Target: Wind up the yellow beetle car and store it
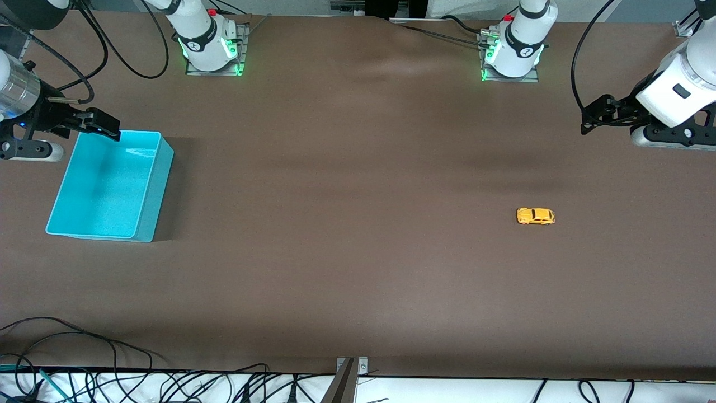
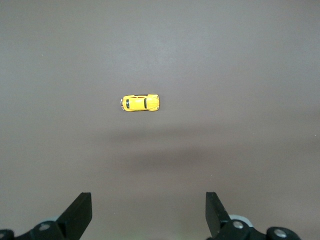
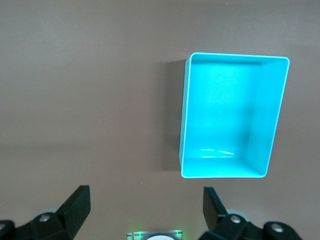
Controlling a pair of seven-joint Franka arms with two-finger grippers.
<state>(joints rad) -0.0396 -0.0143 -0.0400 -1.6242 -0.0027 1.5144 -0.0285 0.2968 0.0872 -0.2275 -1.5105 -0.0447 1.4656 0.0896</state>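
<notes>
The yellow beetle car point(image 1: 535, 216) stands on its wheels on the brown table toward the left arm's end; it also shows in the left wrist view point(image 2: 140, 102). My left gripper point(image 1: 587, 117) is open and empty, up in the air over bare table farther from the front camera than the car, and its fingers frame bare table in its own view point(image 2: 148, 212). The turquoise bin point(image 1: 156, 190) stands empty toward the right arm's end and shows in the right wrist view point(image 3: 184, 125). My right gripper point(image 1: 103, 126) is open and empty over the bin's farther rim; it also shows in its own view point(image 3: 146, 210).
The two arm bases point(image 1: 212, 42) point(image 1: 512, 50) glow green along the table's farther edge. Cables point(image 1: 140, 380) and a metal bracket point(image 1: 348, 372) lie along the table's near edge. The brown table point(image 1: 347, 224) is bare between bin and car.
</notes>
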